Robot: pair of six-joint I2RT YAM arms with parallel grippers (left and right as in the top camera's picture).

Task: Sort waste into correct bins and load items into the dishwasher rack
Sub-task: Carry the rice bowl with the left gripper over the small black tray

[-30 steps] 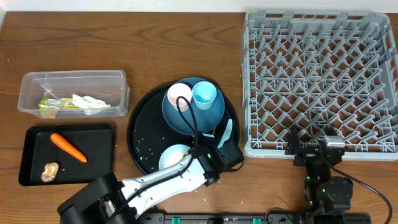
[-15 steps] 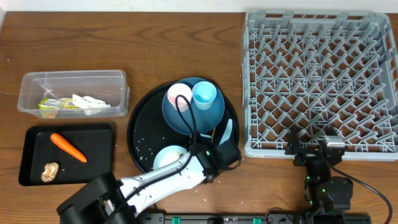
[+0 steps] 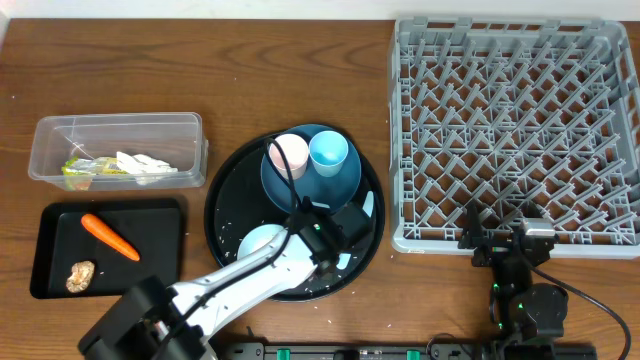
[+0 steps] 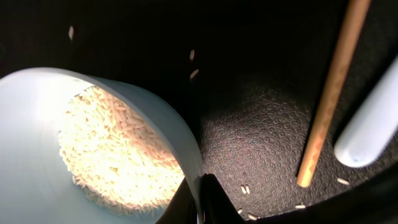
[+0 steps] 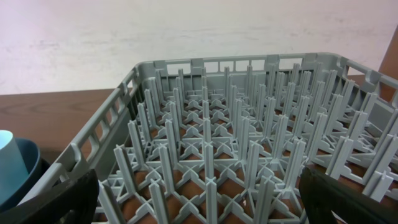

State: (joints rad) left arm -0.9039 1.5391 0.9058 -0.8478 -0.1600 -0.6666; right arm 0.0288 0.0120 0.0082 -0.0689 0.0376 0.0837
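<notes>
The left gripper (image 4: pixel 200 200) pinches the thin rim of a pale blue plastic bowl (image 4: pixel 37 124) holding loose white rice grains (image 4: pixel 112 155). It sits on the large round black tray (image 3: pixel 222 225) near a thin wooden chopstick (image 4: pixel 329 93) and a pale knife (image 4: pixel 373 118), a hold likely meant to carry the rice to a bin. Since a second ago, arm and bowl have shifted slightly left and back, the bowl towards the tray's left side, though whether the bowl is lifted or dragging is hard to tell. The right gripper (image 3: pixel 480 235) waits, fingers spread wide, at the front of the large grey plastic dishwasher rack (image 3: pixel 510 130).
</notes>
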